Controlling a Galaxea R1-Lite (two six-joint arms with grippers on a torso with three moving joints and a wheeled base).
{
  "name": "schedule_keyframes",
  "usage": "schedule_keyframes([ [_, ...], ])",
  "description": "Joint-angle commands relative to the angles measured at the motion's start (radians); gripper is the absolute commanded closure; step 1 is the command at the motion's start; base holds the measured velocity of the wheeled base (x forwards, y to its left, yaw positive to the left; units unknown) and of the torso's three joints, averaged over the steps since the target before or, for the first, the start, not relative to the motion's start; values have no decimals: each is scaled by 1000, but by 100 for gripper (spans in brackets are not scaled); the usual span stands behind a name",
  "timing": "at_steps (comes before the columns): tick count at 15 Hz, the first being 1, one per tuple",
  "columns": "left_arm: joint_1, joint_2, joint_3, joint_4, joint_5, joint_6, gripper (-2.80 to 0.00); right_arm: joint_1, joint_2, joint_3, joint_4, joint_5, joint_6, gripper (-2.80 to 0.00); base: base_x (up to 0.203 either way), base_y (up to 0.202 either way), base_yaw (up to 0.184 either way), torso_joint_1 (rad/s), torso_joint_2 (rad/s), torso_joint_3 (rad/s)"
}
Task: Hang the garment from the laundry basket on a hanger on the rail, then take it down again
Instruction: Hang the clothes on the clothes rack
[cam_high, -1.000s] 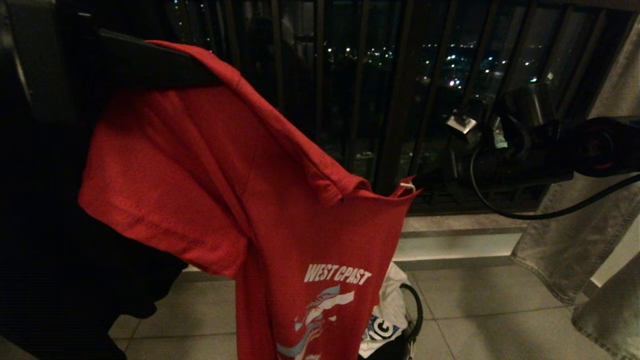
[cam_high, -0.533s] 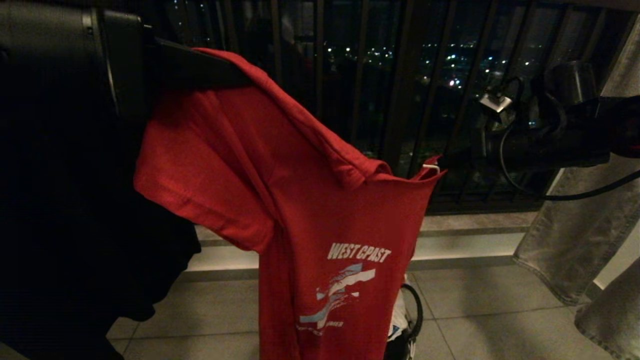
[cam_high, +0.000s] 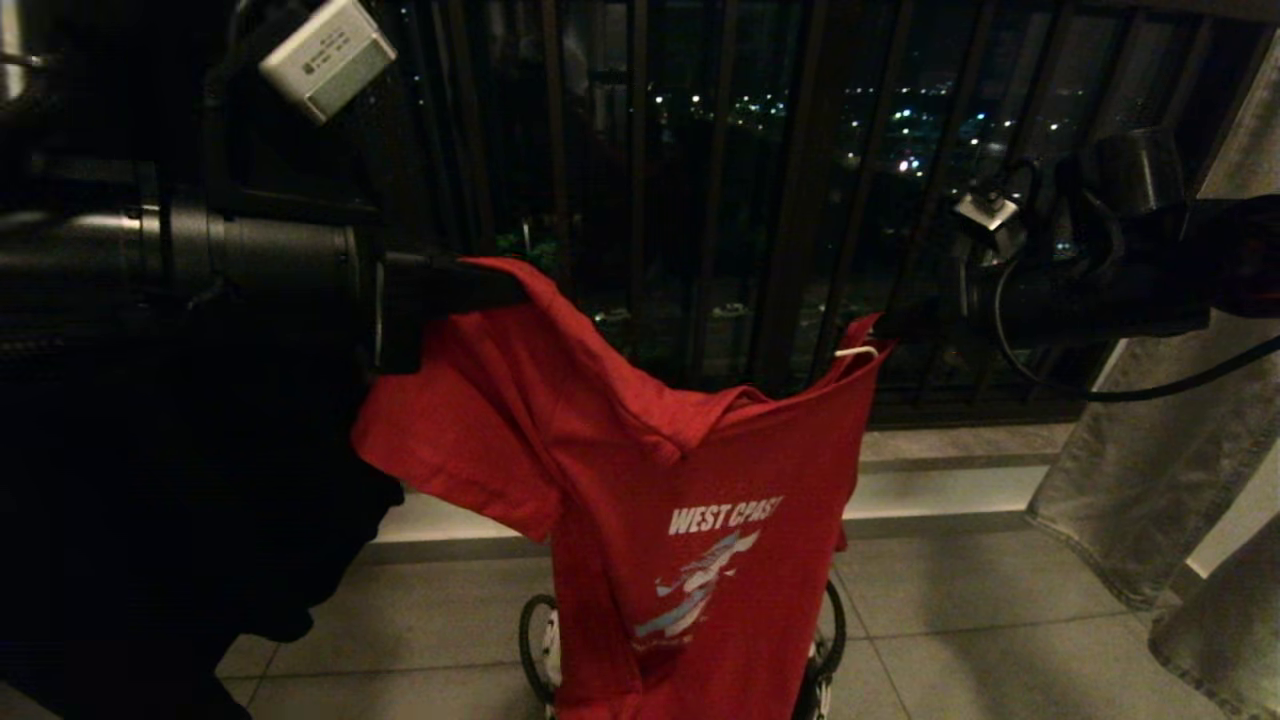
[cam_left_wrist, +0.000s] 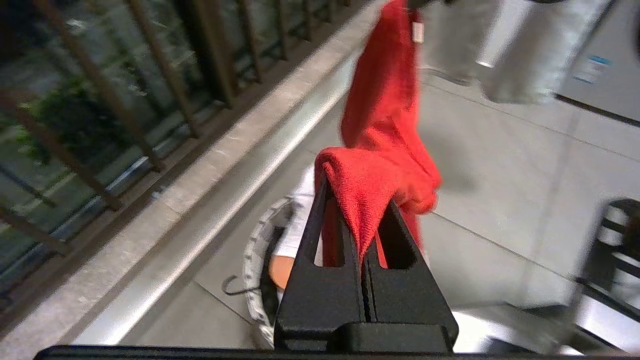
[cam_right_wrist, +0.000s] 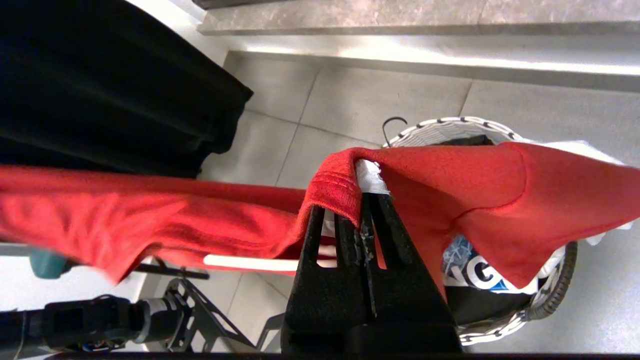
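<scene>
Jaws of left gripper (cam_left_wrist: 364, 225) clamped on one shoulder of garment (cam_high: 700, 480); right gripper (cam_right_wrist: 362, 220) clamped on the other, white hanger (cam_right_wrist: 250, 262) inside. Garment stretched widthwise between them, directly above laundry basket (cam_right_wrist: 445, 125); both equally near.

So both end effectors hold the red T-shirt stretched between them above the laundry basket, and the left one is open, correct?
Not quite: the left end effector is shut on the red T-shirt, as the left wrist view shows. The right end effector also grips it, above the laundry basket.
</scene>
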Motion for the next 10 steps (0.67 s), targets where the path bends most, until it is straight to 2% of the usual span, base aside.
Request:
schedule_keyframes([
  [1,23,27,61,-64,-3,0,0,5,34,-3,1,4,2,0,0,0,0,0,0,0],
  [7,61,49,208,-89,-5,-3,0,46,101,9,3,1,-14,0,0,0,0,0,0,0],
  [10,59,47,266,-90,-7,-10,0,89,97,40,3,-73,-15,0,0,0,0,0,0,0],
])
